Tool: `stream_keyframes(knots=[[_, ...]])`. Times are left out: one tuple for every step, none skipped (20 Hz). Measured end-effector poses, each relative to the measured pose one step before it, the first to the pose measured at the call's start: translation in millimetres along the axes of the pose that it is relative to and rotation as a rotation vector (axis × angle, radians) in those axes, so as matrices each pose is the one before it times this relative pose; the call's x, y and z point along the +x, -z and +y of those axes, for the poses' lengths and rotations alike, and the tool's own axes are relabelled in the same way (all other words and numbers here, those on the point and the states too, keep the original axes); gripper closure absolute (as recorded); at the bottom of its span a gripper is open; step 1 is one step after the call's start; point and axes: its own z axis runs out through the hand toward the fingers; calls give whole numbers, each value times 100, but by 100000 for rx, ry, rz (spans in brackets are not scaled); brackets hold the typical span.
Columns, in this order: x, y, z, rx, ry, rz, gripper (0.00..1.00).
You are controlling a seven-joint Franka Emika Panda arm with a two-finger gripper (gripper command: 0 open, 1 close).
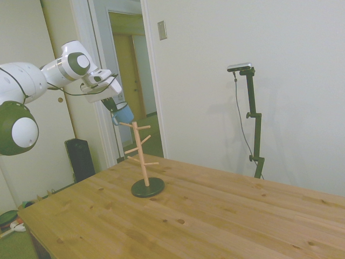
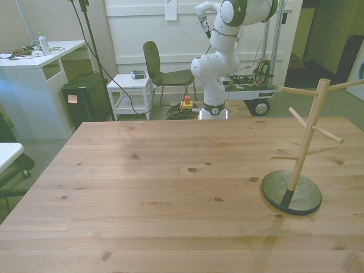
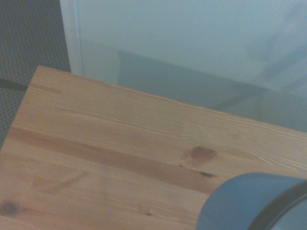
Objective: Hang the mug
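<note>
I hold the mug [image 1: 124,114] clamped in the gripper [image 1: 114,108], aloft just beside the wooden mug tree's [image 1: 141,156] top peg [image 1: 125,124]. Risk, in my judgement: handle misses peg, mug drops onto table [image 1: 215,216].

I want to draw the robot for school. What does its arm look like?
The arm is glossy white, built from fat rounded segments like a chain of sausages. Its joints have dark green bands and round white caps. A thin black cable loops along it toward the wrist. The gripper end is a white boxy block with dark jaws underneath.
</note>
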Motion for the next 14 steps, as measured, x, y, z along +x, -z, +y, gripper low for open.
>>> stream_keyframes(knots=[[159, -141, -131, -63, -116, -129, 100], [141, -167, -130, -104, -138, -165, 100], [135, -126, -139, 214, -215, 37, 100], [100, -141, -102, 71, -187, -22, 100], [147, -83, -20, 19, -221, 15, 100], [192, -57, 84, -42, -259, 78, 100], [298, -34, 191, -108, -369, 103, 100], [368, -22, 249, -52, -343, -7, 100], [385, -25, 265, 23, -375, -152, 100], [321, -54, 220, -38, -267, -135, 100], [290, -49, 210, 20, -304, -261, 100], [161, -49, 130, 14, -113, -292, 100], [58, -58, 54, -54, -40, -169, 100], [20, -41, 19, -58, -23, -58, 100]])
